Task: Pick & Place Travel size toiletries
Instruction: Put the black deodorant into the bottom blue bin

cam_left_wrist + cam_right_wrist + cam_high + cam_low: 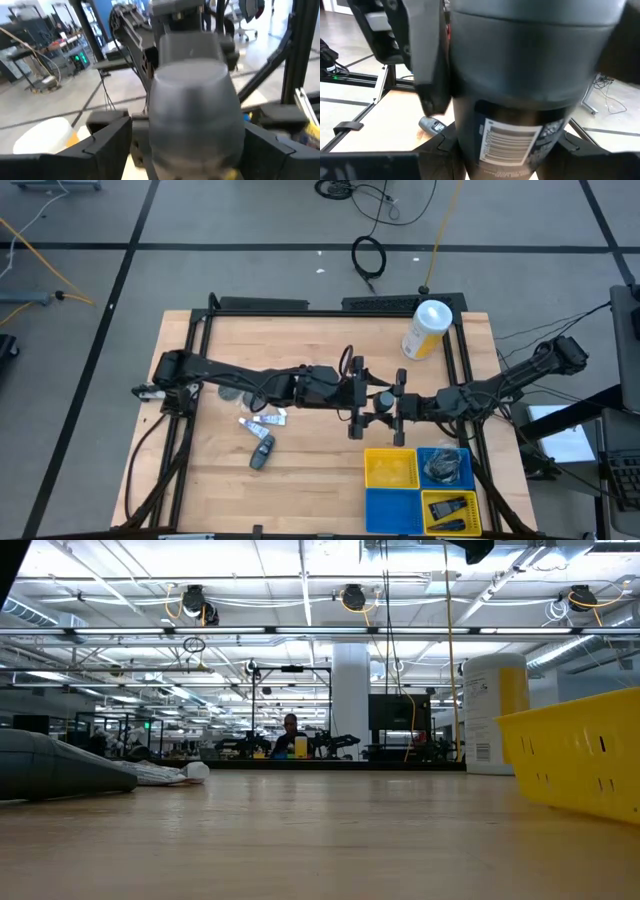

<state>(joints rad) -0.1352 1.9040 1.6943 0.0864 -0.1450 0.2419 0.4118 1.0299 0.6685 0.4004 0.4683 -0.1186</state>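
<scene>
Passing a dark grey stick point(520, 100) between my left claw point(356, 395) and right claw point(400, 404) above mid-surface, the right clamping it as the left opens; I'm judging it stiff, light, slick, best pinched across its barcoded body.

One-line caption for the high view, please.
Both grippers, left and right, meet mid-table over a dark item; sorting bins lie nearby.

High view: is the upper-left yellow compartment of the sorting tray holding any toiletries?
No. The yellow compartment shows only bare mesh floor, while the blue compartment beside it holds dark wrapped items.
</scene>
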